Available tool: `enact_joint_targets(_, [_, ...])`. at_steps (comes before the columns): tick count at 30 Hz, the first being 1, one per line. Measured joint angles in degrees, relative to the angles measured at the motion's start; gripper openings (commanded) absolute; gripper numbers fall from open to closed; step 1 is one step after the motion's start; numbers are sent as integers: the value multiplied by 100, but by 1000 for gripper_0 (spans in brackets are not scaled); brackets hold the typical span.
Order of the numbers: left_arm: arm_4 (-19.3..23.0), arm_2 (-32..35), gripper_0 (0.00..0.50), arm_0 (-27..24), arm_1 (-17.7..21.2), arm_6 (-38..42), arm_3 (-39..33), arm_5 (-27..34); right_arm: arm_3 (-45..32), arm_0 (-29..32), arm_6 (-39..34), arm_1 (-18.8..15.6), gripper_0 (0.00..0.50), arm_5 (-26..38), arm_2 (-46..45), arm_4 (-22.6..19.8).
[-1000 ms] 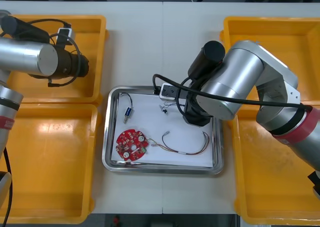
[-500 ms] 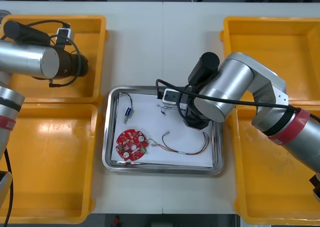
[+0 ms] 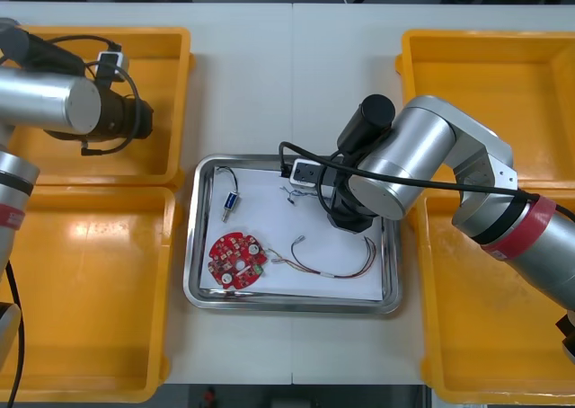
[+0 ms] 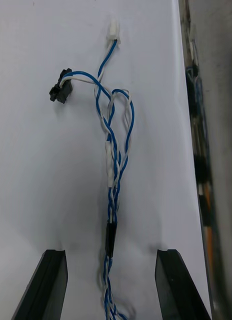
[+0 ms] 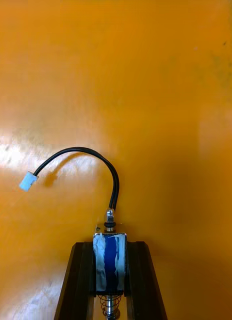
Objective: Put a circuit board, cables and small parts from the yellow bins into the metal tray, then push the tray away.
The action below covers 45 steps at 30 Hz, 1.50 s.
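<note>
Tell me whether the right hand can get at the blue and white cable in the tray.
Probably yes. The right hand is open over the tray, its fingers either side of the cable, nothing covering it. The left hand, shut on a small part, is over a bin.

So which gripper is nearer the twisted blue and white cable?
Right. The right gripper stands open in the metal tray, the blue and white cable between its fingers. The left gripper is over the far left yellow bin, shut on a small metal part.
</note>
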Motion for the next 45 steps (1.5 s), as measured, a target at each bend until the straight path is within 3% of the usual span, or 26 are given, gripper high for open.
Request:
enact_joint_targets(7, [-25,580,0,-1,10,-1,-765,1372,-170,0,0,1,500,256,-27,43])
enact_joint_targets(18, [-30,807,0,-1,42,-1,-2146,3068,-1497,1,0,63,500,2498,-804,115])
enact_joint_targets(27, [182,807,0,144,43,0,-3550,4116,-2255,10,-1,112,500,2611,-1857,122])
enact_joint_targets(32, [617,756,0,207,42,8,-4246,4372,-2641,271,-24,104,500,2616,-2603,119])
enact_joint_targets(37, [658,224,0,209,42,124,-4738,4383,-3121,780,-634,-16,500,2617,-3295,90])
enact_joint_targets(41, [734,-425,1,209,42,871,-4950,4384,-3348,1173,-1375,-156,500,2617,-3787,40])
enact_joint_targets(45, [808,-882,0,208,14,2075,-4982,4384,-3424,1557,-1529,-220,500,2617,-4370,-18])
